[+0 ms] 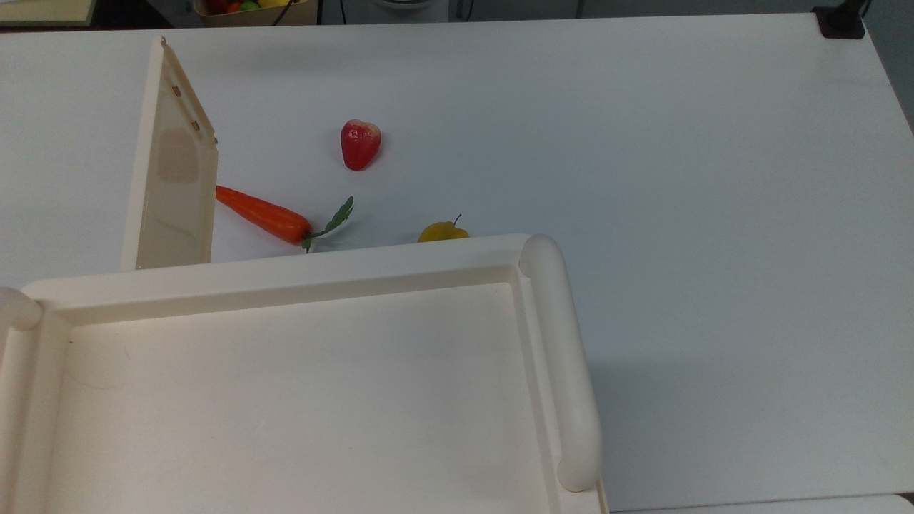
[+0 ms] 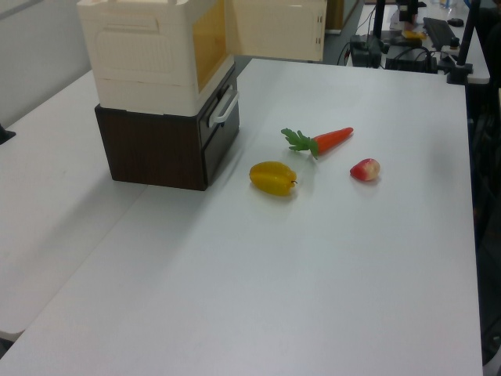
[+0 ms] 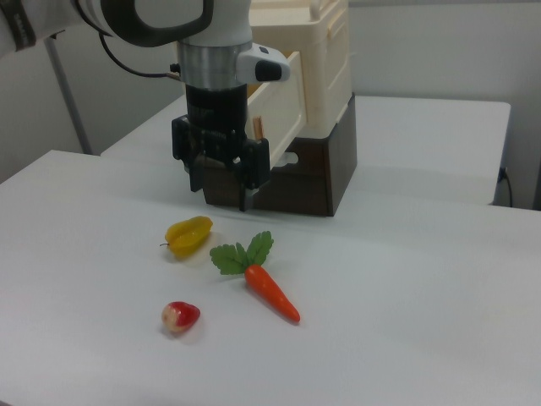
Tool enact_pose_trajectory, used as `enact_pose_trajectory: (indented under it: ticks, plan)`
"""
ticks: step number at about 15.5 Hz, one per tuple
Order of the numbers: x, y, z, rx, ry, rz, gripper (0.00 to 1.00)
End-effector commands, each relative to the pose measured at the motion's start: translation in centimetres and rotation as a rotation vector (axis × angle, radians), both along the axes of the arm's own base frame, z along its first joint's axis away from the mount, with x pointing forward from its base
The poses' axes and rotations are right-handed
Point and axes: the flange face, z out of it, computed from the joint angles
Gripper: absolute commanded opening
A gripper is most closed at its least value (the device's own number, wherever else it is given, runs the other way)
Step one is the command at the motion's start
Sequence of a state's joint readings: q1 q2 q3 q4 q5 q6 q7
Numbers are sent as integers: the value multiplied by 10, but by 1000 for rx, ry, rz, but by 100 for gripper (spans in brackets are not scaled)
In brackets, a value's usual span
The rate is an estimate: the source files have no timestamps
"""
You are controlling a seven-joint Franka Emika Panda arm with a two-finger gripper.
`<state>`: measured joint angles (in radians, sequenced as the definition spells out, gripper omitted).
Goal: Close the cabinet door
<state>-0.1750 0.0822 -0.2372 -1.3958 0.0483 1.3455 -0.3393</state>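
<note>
The cabinet [image 1: 550, 343] is a cream unit with a tray-like top, standing on a dark brown base [image 2: 156, 149]. Its cabinet door [image 1: 175, 164] stands swung open, sticking out from the front at the top view's left. The door [image 2: 275, 30] also appears at the left view's top edge, and in the right view the door [image 3: 275, 110] juts toward the camera. In the right view my gripper [image 3: 220, 182] hangs open and holds nothing, in front of the door and the brown base [image 3: 313, 178].
On the white table in front of the cabinet lie a toy carrot [image 1: 260, 213], a red fruit [image 1: 360, 144] and a yellow fruit [image 2: 273, 178]. The carrot's tip lies close to the open door. A box of toy foods [image 1: 250, 7] sits past the table's far edge.
</note>
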Motion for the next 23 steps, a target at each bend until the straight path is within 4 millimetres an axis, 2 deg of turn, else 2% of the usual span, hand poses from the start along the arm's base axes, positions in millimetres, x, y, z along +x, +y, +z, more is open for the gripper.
enact_pose_trajectory:
  ticks: [1, 3, 5, 8, 13, 16, 18, 21, 23]
  plan:
    - [-7, 4, 1, -4, 13, 15, 53]
    - [-7, 3, 1, -1, 11, 19, 33]
    - [-7, 3, 2, 4, 9, 36, 18]
    - [-8, -5, 2, 63, -38, 126, 5]
    - [-7, -13, 0, 89, -65, 189, 5]
    - [10, -25, 11, 4, -222, 233, 5]
    - [22, -37, 8, -40, -283, 290, 5]
    - [29, -41, 11, -72, -334, 336, 5]
    - [42, -51, 5, -112, -388, 340, 5]
